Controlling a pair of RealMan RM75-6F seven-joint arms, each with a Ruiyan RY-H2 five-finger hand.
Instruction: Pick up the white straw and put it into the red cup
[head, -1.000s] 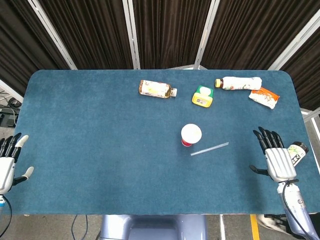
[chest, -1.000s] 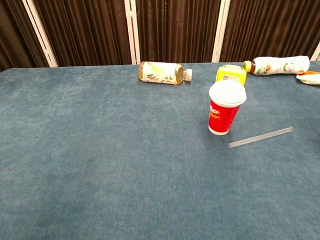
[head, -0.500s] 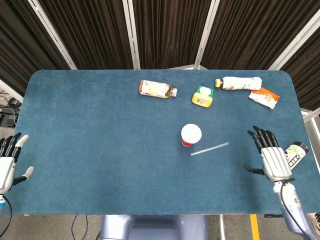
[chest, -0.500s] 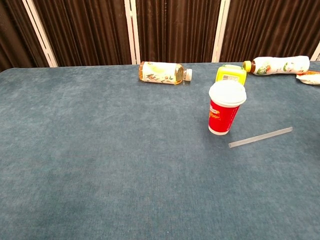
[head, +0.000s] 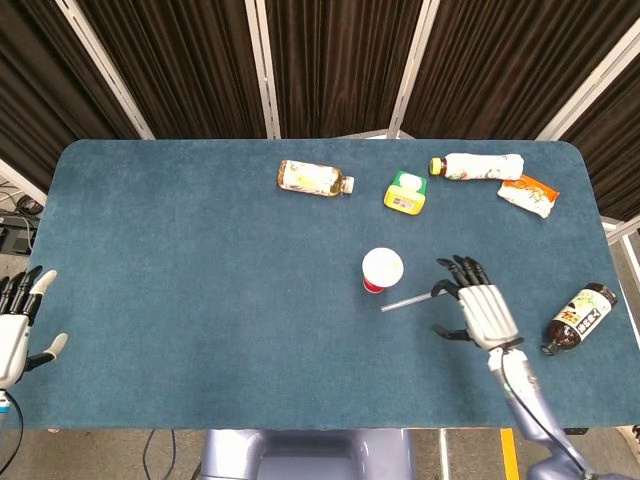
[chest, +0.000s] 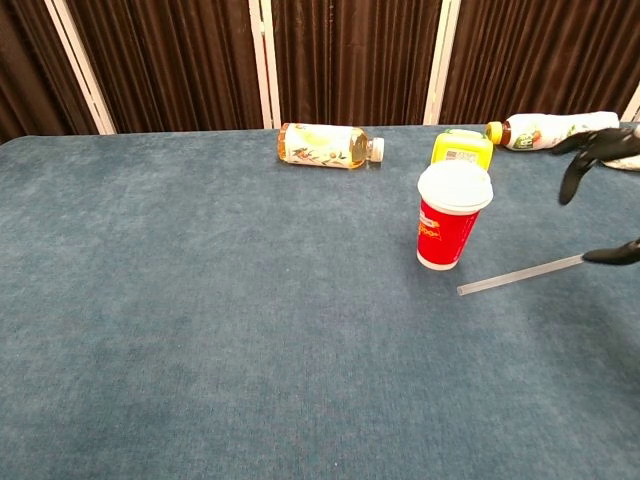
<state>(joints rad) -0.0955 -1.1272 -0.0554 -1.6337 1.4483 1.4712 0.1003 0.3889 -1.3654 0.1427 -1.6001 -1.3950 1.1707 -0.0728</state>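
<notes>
Blue table (head: 200, 300): felt-covered; everything I see sits on it.
Right hand (head: 482, 308): I have it palm down with the fingers spread and holding nothing. In the chest view only its dark fingertips (chest: 572, 183) show at the right edge.
Straw (head: 408, 299): white, lying flat on the table just left of my right hand. Its far end runs under the fingertips in the head view. I cannot tell whether they touch it. In the chest view a dark fingertip sits right at the straw's right end (chest: 520, 274).
Cup (head: 382, 270): red with a white lid, upright, left of my right hand and just beyond the straw's near end. Cup and straw lie close but apart.
Left hand (head: 14, 324): at the near left edge of the table, well away from the cup and straw. Fingers spread, empty. Not seen in the chest view.
Dark bottle (head: 577, 318): lying on its side to the right of my right hand, near the table's right edge.
Tea bottle (head: 314, 178): lying down at the far side, well beyond and left of the right hand.
Yellow pack (head: 405, 192): far side, beyond the cup.
White bottle (head: 477, 166): lying down at the far side, straight beyond my right hand.
Snack bag (head: 527, 194): orange and white, just right of the white bottle.
</notes>
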